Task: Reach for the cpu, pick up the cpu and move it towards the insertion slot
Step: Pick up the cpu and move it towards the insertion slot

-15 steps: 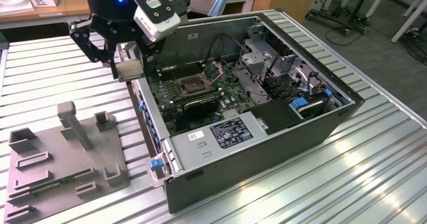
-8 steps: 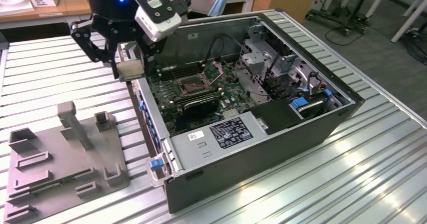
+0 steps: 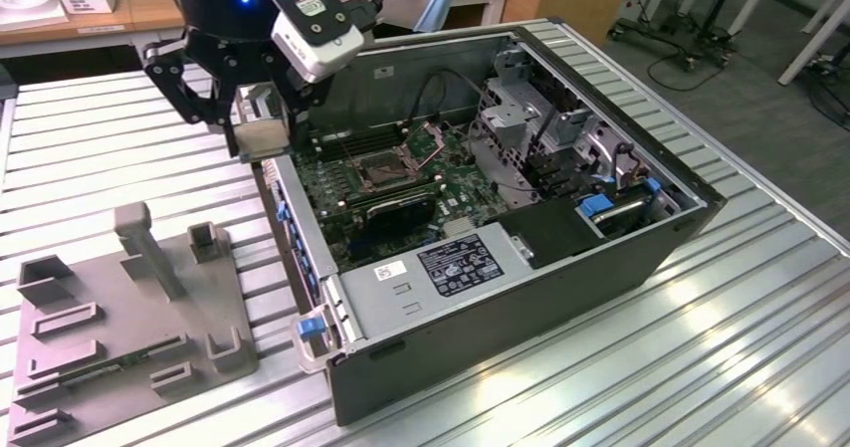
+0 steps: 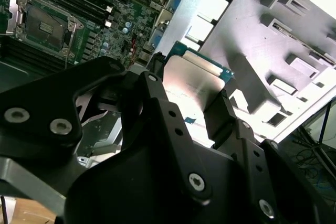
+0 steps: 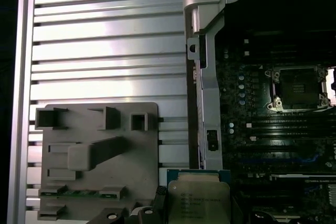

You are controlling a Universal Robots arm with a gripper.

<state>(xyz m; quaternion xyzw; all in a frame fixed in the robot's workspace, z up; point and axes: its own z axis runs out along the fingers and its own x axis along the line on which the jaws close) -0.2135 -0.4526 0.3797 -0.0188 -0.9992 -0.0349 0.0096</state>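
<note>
My gripper (image 3: 262, 128) is shut on the cpu (image 3: 263, 138), a pale silvery square chip with a thin greenish rim. It hangs in the air over the open computer case's wall at the exterior view's left. Both wrist views show the cpu (image 4: 191, 85) (image 5: 198, 200) clamped between the black fingers (image 4: 157, 85). The insertion slot (image 3: 382, 172) is a dark square socket with a silvery bracket on the green motherboard, apart from the chip toward the exterior view's right. The slot (image 4: 44, 24) (image 5: 299, 87) lies bare and uncovered.
A grey plastic fixture (image 3: 126, 318) (image 5: 94, 150) with upright posts and recesses lies on the slatted metal table (image 3: 106, 158), a green memory stick (image 3: 100, 367) in it. The black computer case (image 3: 531, 298) holds drive cages, cables and a power supply beside the board.
</note>
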